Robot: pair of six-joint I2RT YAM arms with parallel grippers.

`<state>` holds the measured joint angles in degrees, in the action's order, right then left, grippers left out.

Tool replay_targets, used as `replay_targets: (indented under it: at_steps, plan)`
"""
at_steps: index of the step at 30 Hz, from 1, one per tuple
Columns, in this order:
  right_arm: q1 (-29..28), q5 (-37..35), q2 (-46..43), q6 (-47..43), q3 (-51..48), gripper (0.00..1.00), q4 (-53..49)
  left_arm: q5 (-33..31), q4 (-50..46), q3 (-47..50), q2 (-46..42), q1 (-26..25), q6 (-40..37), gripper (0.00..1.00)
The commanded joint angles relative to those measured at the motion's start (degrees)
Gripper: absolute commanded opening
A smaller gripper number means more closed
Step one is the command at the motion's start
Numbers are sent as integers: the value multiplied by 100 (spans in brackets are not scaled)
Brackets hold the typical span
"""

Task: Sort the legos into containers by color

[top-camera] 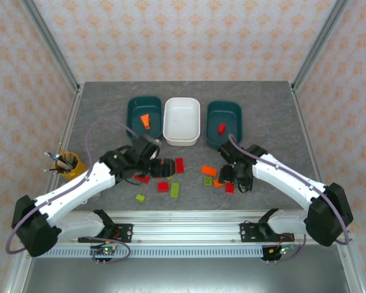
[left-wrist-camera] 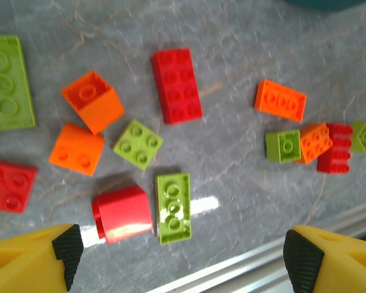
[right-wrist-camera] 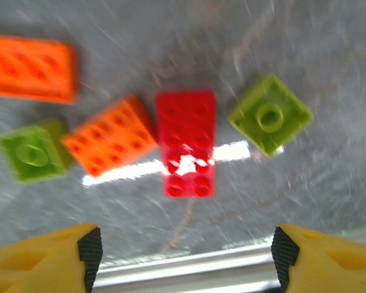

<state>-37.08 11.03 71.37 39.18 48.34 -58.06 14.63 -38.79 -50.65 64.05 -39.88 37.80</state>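
Three containers stand in a row at the back: a teal tub [top-camera: 134,110] holding an orange lego [top-camera: 146,122], a white tub [top-camera: 182,131], and a teal tub [top-camera: 232,113] holding a red lego [top-camera: 221,128]. Loose legos lie in front of them. My left gripper [left-wrist-camera: 180,259] hangs open above a green oblong lego [left-wrist-camera: 172,207] and a red brick [left-wrist-camera: 122,213], with a red oblong brick [left-wrist-camera: 177,85] farther off. My right gripper [right-wrist-camera: 186,256] is open above a red oblong lego [right-wrist-camera: 186,143], flanked by an orange one [right-wrist-camera: 110,140] and a green square [right-wrist-camera: 269,114]. Neither holds anything.
A yellow pen cup [top-camera: 70,163] stands at the left, beside my left arm. The metal rail [top-camera: 183,223] runs along the near table edge, close under both grippers. More legos lie between the arms, among them a green one [top-camera: 174,190] and an orange one [top-camera: 208,170].
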Motion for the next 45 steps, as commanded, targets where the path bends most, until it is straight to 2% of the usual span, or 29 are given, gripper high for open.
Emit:
replay_targets:
  at_steps: [1, 6, 21, 30, 34, 39, 42, 45]
  plan:
    - [-9, 364, -121, 266, -414, 74, 218, 8, 494, 335, -577, -123, 141, 88]
    - [3, 425, 32, 338, -758, 70, 1037, 53, 438, 580, -987, -134, -53, 89]
    - [122, -114, 1094, -199, -627, 55, 1401, -56, 643, 707, -1194, -147, 269, 89]
    - [184, -208, 1204, -402, -571, 36, 1547, -108, 801, 707, -1228, -200, 420, 89]
    - [181, -428, 759, -394, -515, 31, 1257, -171, 833, 632, -1224, -205, 480, 89]
    - [183, -1004, 123, -578, 508, 30, 297, -289, 903, 168, -1016, -205, 643, 89]
    - [315, -1186, 346, -807, 1446, 30, 72, -450, 803, -371, -643, -201, 646, 90]
    - [650, -1096, 948, -1014, 2293, 30, 92, -450, 630, -1085, -38, -132, 508, 91]
